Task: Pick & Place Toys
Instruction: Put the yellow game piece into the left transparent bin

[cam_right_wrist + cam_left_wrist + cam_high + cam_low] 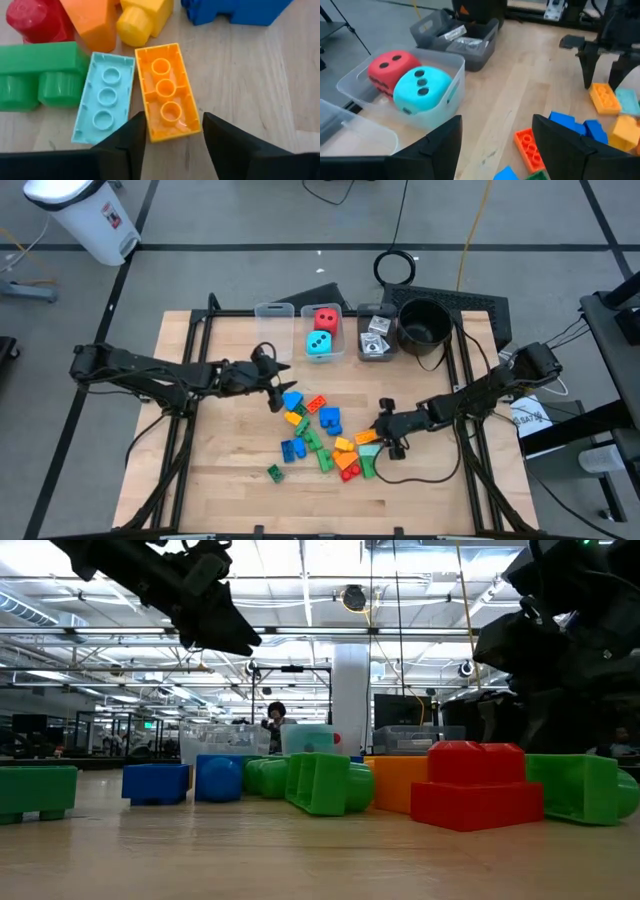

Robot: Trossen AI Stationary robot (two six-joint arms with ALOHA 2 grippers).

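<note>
The toy bricks [320, 435] lie in a loose pile mid-table. My right gripper [173, 125] is open, slanting down at the pile's right side. Its fingers stand on either side of the near end of an orange brick [165, 95], which lies hollow side up on the table beside a light teal brick [103, 97]. My left gripper [497, 125] hovers open above the table at the pile's far left, near a blue brick [291, 400], with nothing between its fingers. A red die [390, 67] and a teal die [420, 90] sit in a clear bin [305, 315]. My right gripper has one finger [132, 137] beside each long side of the orange brick's near end [170, 127], coming slanting from above along the brick. The gaps are too narrow to tell whether the fingers touch it. The brick lies flat on the table.
An empty clear bin [273, 320] and a grey bin with small cards [375, 335] flank the dice bin at the far edge. A round black pot [424, 325] stands right of them. One green brick [274, 471] lies apart, near the front left.
</note>
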